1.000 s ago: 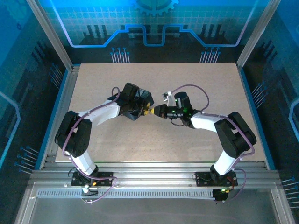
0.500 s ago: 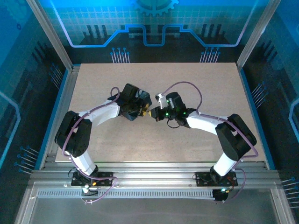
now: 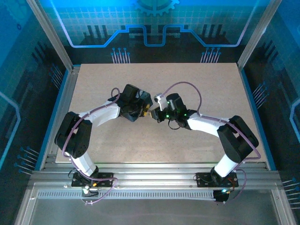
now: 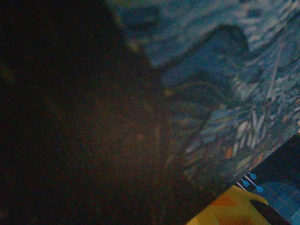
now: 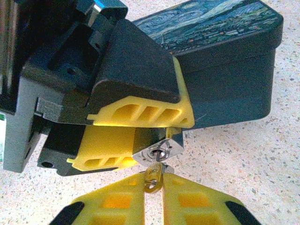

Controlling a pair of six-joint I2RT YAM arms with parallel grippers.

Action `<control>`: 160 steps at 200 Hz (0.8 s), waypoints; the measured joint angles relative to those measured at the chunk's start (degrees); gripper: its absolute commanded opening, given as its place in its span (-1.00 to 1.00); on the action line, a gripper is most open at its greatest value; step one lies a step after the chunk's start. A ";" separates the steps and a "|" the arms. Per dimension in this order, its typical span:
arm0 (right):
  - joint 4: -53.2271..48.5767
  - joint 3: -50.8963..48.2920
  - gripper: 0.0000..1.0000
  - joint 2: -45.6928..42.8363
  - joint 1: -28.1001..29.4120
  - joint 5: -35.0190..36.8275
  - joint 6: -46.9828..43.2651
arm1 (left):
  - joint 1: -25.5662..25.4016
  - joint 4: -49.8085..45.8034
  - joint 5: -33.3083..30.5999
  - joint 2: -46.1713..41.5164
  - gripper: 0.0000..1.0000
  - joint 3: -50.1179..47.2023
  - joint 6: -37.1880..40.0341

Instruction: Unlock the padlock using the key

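On the speckled surface, arms meeting at centre from above. From the right wrist: right fingers pinched on the key, seated in the padlock; left fingers clamped around it, beside the box.

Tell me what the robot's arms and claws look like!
The left arm and right arm are chunky white-and-black tubes, each with a looping purple cable. The left claw and right claw have yellow fingers with hollow pockets on black bodies. Small green lights glow near the right wrist.
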 measured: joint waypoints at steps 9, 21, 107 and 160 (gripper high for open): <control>0.35 0.00 -0.82 0.02 -0.13 -0.42 0.11 | 0.07 0.11 0.02 -0.15 -1.00 -0.07 0.00; 1.07 -0.17 -0.85 0.09 -0.22 -0.83 0.17 | 0.22 0.20 0.02 -0.31 -1.00 -0.09 0.00; 8.68 -4.55 -0.96 0.11 -0.07 -1.53 -7.89 | 0.37 -0.11 0.17 -0.59 -1.00 -0.81 0.02; 8.79 -4.68 -1.00 0.11 0.96 0.59 -15.45 | 0.70 -0.42 0.15 -0.61 -1.00 -1.14 0.02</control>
